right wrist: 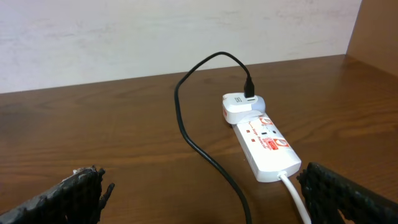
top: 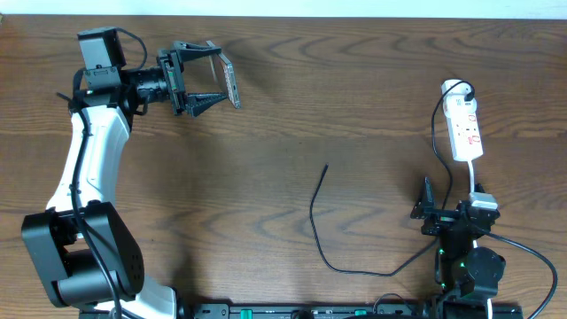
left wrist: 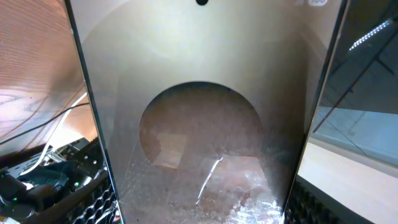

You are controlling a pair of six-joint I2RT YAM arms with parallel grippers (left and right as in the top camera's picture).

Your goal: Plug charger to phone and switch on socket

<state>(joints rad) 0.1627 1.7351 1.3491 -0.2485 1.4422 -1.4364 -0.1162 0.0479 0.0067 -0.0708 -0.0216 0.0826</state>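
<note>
My left gripper (top: 213,73) is shut on the phone (top: 231,81), holding it on edge above the table at the far left. In the left wrist view the phone (left wrist: 199,93), a grey slab with a round circle, fills the frame between my fingers (left wrist: 205,214). The charger's black cable (top: 312,208) loops over the table, its plug tip (top: 326,167) lying free at mid-table. The white socket (top: 465,128) lies at the far right and also shows in the right wrist view (right wrist: 264,146). My right gripper (top: 450,208) is open and empty just in front of it, fingers (right wrist: 205,199) spread wide.
A white adapter (right wrist: 239,107) sits in the socket's far end with the black cable (right wrist: 193,137) leaving it. The socket's white lead (right wrist: 295,199) runs back past my right finger. A pale wall stands beyond the table's far edge.
</note>
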